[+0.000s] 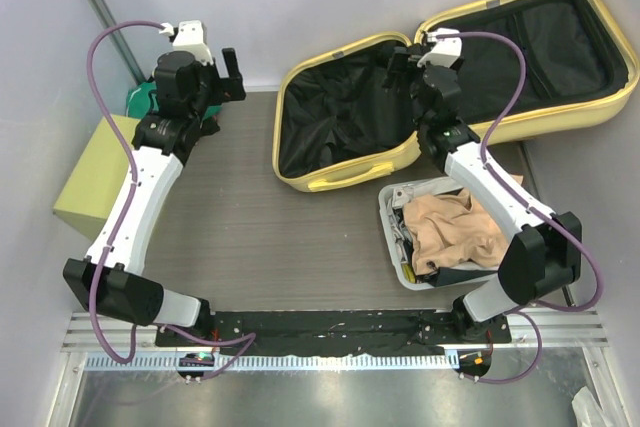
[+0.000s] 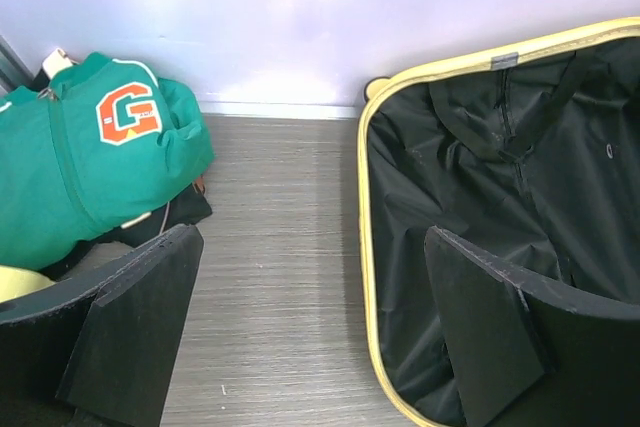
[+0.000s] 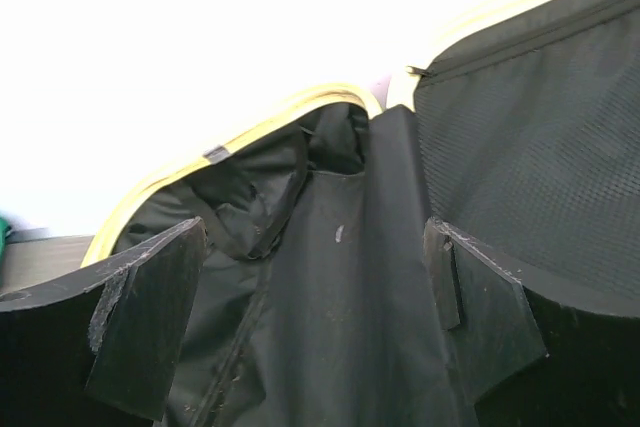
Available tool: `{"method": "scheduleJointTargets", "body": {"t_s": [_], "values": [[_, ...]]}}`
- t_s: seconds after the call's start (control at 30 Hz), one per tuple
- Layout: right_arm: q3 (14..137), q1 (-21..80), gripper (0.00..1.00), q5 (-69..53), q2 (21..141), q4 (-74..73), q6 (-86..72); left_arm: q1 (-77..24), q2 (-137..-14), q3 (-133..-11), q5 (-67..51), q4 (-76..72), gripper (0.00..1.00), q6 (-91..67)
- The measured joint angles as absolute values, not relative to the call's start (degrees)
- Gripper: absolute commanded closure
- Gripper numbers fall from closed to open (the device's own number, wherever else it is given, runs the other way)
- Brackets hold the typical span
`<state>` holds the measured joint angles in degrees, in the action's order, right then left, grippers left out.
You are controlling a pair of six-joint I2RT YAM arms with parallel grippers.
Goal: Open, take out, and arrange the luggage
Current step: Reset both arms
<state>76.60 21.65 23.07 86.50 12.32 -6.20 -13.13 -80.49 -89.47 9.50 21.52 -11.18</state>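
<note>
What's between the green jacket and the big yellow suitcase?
Only bare grey wood-grain tabletop, seen in the left wrist view, between the green jacket and the pale yellow hard-shell suitcase.

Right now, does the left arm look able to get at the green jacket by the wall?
Probably yes: the left gripper is open over the table, and the green jacket lies close beside it with nothing between.

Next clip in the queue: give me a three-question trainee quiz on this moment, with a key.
1. True or false: the luggage is zipped shut.
2. What does the right gripper hold? A) tan cloth B) nothing C) a strap
3. Which letter shows on the green garment?
Key: 1 false, it lies open. 2 B, its jaws stand apart with nothing between them. 3 G, in orange.
</note>
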Motion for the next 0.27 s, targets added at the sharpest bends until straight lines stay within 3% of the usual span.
{"method": "scheduleJointTargets", "body": {"t_s": [0.27], "values": [[69.47,21.65,0.00,24.45,86.41,21.45,-5.23,-13.13,-80.38,-88.90,10.61,21.54,0.00,-11.42]]}}
